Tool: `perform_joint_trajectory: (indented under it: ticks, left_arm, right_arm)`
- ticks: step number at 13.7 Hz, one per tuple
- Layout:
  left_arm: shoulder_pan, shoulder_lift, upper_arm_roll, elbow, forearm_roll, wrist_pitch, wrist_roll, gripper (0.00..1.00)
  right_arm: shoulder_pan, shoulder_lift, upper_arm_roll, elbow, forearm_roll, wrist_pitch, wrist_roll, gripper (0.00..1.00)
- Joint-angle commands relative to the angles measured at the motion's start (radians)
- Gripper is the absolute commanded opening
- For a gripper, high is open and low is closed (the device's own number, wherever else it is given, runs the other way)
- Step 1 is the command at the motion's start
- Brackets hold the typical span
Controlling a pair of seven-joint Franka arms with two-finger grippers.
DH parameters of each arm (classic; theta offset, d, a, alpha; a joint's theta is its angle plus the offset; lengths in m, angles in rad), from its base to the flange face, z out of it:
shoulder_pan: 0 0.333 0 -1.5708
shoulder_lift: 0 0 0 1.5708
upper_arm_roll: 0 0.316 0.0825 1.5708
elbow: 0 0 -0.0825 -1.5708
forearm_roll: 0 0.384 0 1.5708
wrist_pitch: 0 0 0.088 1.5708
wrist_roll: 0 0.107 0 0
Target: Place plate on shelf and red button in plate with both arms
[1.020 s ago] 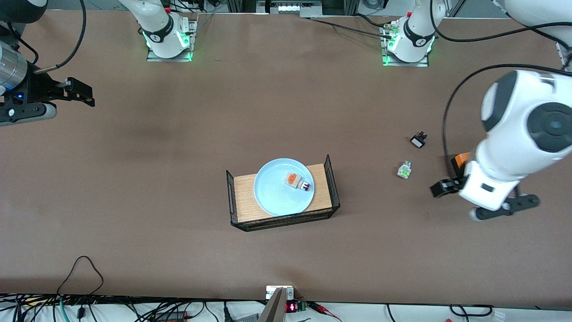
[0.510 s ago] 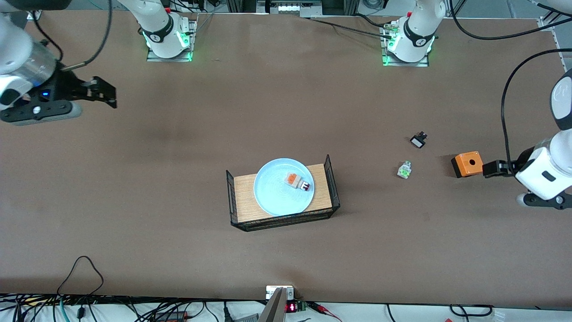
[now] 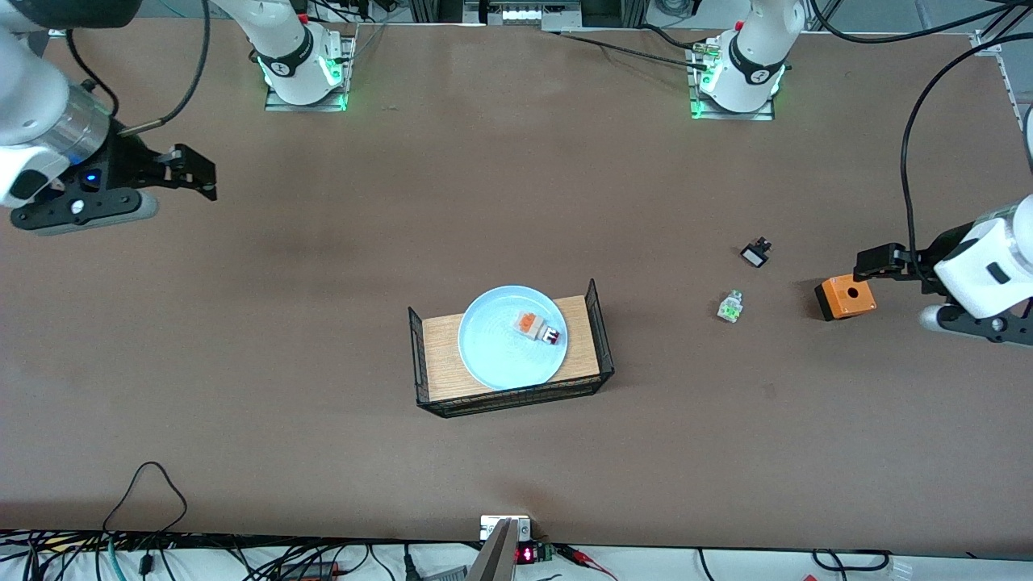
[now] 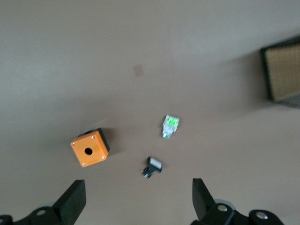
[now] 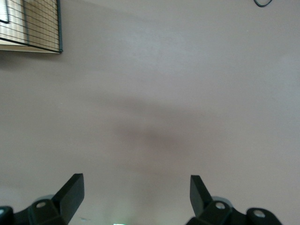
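Here our left gripper [image 3: 880, 260] hangs with fingers [image 4: 72, 202] spread and empty above the orange box [image 3: 845, 296]; our right gripper [image 3: 187, 168], likewise released, hovers over bare table [image 3: 323, 282] at its arm's end. The red button [image 3: 538, 327] lies on the plate [image 3: 500, 355], which sits in the wire tray [image 3: 601, 339].

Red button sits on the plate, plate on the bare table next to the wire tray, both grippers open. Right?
Not quite. The front view shows the plate resting in the wire tray, not beside it. The red button does lie on the plate, and the left gripper and right gripper are open.
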Motion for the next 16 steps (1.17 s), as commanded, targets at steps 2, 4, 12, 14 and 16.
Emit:
perform_joint_trajectory:
  ticks: [2,4,12,14,16]
  left_arm:
    - [-0.106,-0.109,0.127,-0.082,-0.057,0.041,-0.046,1.0]
    - [-0.109,-0.167,0.12,-0.184,-0.054,0.102,-0.046,1.0]
    - [-0.115,-0.233,0.112,-0.282,-0.044,0.159,-0.089,1.0]
    - [-0.112,-0.234,0.115,-0.275,-0.044,0.153,-0.085,1.0]
    - [-0.11,-0.23,0.117,-0.261,-0.044,0.153,-0.085,1.0]
  right_arm:
    - [-0.098,0.02,0.008,0.024,0.005,-0.006,-0.169,1.0]
    - [-0.104,0.02,0.008,0.024,0.0,-0.005,-0.194,1.0]
    - [-0.12,0.013,0.009,0.038,0.003,-0.052,-0.173,1.0]
    - [-0.118,0.003,0.009,0.032,0.002,-0.057,-0.072,1.0]
    - [-0.114,-0.009,0.009,0.022,-0.001,-0.058,0.043,1.0]
